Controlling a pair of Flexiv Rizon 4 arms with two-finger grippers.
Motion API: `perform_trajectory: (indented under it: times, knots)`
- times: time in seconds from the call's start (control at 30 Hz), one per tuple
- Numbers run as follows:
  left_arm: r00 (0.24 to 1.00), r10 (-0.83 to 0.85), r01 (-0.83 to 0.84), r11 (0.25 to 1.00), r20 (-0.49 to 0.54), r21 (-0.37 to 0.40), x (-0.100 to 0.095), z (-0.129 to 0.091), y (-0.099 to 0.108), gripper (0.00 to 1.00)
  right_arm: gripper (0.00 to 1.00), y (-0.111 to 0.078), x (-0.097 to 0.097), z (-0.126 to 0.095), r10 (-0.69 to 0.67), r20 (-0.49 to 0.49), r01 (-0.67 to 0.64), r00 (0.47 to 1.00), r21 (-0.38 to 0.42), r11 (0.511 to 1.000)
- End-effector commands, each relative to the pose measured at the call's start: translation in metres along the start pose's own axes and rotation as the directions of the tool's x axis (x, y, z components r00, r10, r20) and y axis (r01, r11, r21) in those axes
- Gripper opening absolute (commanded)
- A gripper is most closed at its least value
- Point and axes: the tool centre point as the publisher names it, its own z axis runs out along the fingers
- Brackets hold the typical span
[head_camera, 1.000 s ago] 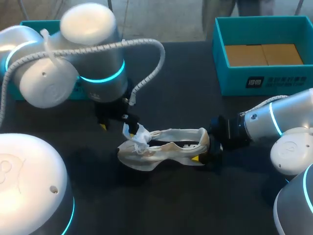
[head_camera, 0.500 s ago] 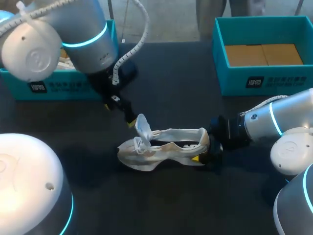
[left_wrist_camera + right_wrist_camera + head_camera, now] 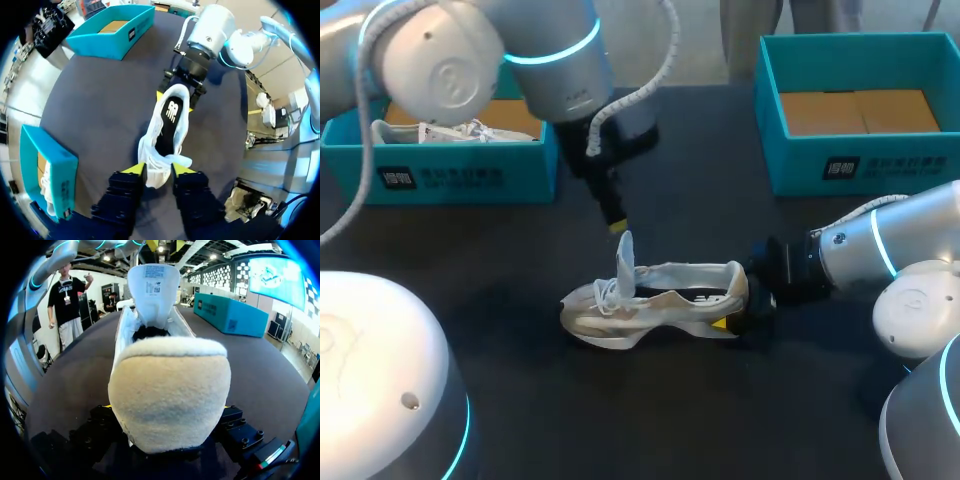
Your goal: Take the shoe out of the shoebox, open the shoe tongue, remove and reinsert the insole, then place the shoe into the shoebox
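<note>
shoe (image 3: 660, 300) stands on its sole in the middle of the dark tabletop (image 3: 720, 200), outside both boxes, toe to my left, heel to my right.

right gripper (image 3: 738, 305): fingers closed on the heel from two sides. in the right wrist view the fuzzy heel fills the space between them, and in the left wrist view a yellow tip shows on each side of the heel.

left gripper (image 3: 157, 170): directly above the front of the shoe, its tip a few cm above the top edge of the tongue (image 3: 625, 262), which stands upright. it is clear of the tongue.

insole (image 3: 167, 125): dark, seated inside the shoe.

pose: left arm comes in from the upper left, wrist high, gripper pointing steeply down. right arm comes in low from the right, about level with the tabletop, gripper pointing along the shoe.

print: label (image 3: 154, 272) on the tongue's inner face and white logo (image 3: 171, 111) on the insole. white print on the side of the left shoebox (image 3: 450, 180), which holds a second shoe (image 3: 450, 132), and of the right shoebox (image 3: 860, 165).
</note>
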Motion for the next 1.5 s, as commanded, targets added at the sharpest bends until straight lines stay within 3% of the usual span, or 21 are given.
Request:
perform_trajectory:
  times: [0.03,0.23,0.43,0.5,1.03,1.17,1.5]
  knots:
    - [0.999,0.035,-0.036,0.997,-0.014,-0.064,-0.001,0.004,-0.026,0.00,0.00,-0.003,0.001,0.001,0.000,0.001,0.000,1.000,0.002,1.000]
    - [0.993,0.110,-0.114,0.990,-0.053,-0.085,0.008,0.021,-0.047,0.00,0.00,-0.003,0.001,0.001,0.000,0.001,0.000,1.000,0.002,1.000]
    - [0.968,0.228,-0.241,0.962,-0.104,-0.132,0.020,0.038,-0.054,0.00,0.00,-0.003,0.001,0.001,0.000,0.001,0.000,1.000,0.002,1.000]
    - [0.964,0.247,-0.261,0.952,-0.102,-0.162,0.025,0.043,-0.055,0.00,0.00,-0.003,0.001,0.001,0.000,0.001,0.000,1.000,0.002,1.000]
    - [0.964,0.247,-0.261,0.952,-0.102,-0.162,0.025,0.043,-0.055,0.00,0.00,-0.003,0.001,0.001,0.000,0.001,0.000,1.000,0.002,1.000]
    - [0.953,0.280,-0.297,0.940,-0.117,-0.169,0.031,0.063,-0.053,0.00,0.00,-0.003,0.001,0.001,0.000,0.001,0.000,1.000,0.002,1.000]
    - [0.941,0.313,-0.329,0.937,-0.130,-0.120,0.042,0.089,-0.049,0.00,0.00,-0.003,0.001,0.001,0.000,0.001,0.000,1.000,0.002,1.000]
